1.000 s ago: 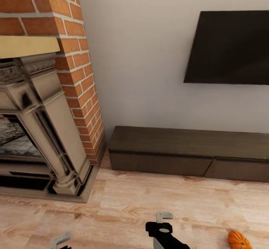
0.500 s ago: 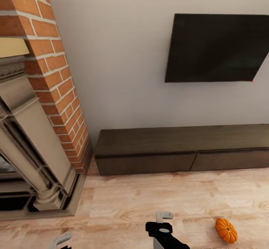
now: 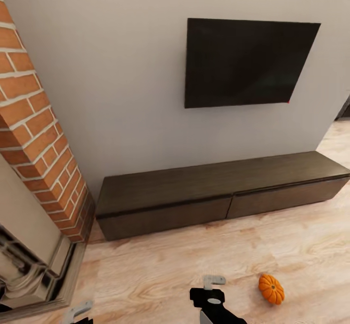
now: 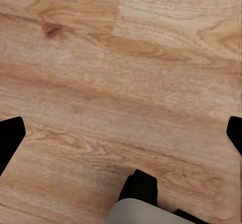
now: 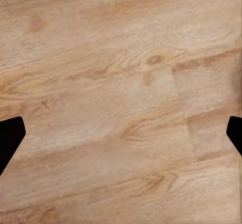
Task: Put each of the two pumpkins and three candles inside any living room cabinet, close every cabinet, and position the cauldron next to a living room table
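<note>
A pumpkin (image 3: pixel 271 288) lies on the wood floor (image 3: pixel 160 265) at near right, just right of the right gripper (image 3: pixel 214 281) and well apart from the cabinet (image 3: pixel 218 193), which runs along the far wall under the TV (image 3: pixel 245 61) with both drawer fronts shut. Main risk: the round pumpkin sits loose on bare boards, so a nudge from a finger or the base would likely roll it away, and an off-centre grasp could squeeze it out of the jaws. A second risk is bringing it to a drawer that has not been opened. The brick fireplace (image 3: pixel 34 134) at left crowds any turn that way. In both wrist views the dark fingertips (image 5: pixel 10 136) of each gripper sit at opposite edges, spread wide over bare floor, holding and touching nothing; the left gripper (image 3: pixel 78 310) shows at the near edge.
</note>
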You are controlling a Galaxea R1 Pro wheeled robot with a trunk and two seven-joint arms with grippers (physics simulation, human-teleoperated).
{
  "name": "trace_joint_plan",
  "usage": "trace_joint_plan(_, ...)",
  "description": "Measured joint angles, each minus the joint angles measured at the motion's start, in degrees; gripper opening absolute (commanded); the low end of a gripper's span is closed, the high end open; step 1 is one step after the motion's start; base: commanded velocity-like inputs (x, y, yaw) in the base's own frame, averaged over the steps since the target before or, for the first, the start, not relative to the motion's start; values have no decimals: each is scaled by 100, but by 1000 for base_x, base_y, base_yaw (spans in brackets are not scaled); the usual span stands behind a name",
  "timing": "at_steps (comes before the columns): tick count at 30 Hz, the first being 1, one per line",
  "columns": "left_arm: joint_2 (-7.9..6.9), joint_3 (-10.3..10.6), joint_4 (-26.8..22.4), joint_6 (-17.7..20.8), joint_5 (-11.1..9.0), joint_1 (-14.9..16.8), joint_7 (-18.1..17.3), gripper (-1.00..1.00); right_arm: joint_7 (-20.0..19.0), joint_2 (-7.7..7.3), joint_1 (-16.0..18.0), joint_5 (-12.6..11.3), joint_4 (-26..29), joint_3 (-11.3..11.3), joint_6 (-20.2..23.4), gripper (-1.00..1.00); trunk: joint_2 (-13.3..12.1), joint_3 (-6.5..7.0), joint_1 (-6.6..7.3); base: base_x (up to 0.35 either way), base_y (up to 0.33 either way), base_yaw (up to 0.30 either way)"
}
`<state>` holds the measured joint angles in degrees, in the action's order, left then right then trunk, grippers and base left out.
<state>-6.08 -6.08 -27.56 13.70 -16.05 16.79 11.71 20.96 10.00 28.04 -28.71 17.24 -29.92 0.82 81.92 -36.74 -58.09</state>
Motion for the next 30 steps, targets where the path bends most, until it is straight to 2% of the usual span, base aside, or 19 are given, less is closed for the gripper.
trace_joint_plan(11,-5,-6,18,-31,-8,0,-2,100,4,0,0,-5,-46,-11,-36,100,0,-3,0,26,9,-229)
trace_joint_plan(17,-8,-8,22,-33,-12,0,-2,100,11,0,0,-3,-46,-12,-35,100,0,-9,0,170,75,-34)
trace_joint_plan(30,-8,-11,22,-25,-17,0,-6,100,6,0,0,-3,-36,-14,-33,100,0,-9,0,23,-10,-1)
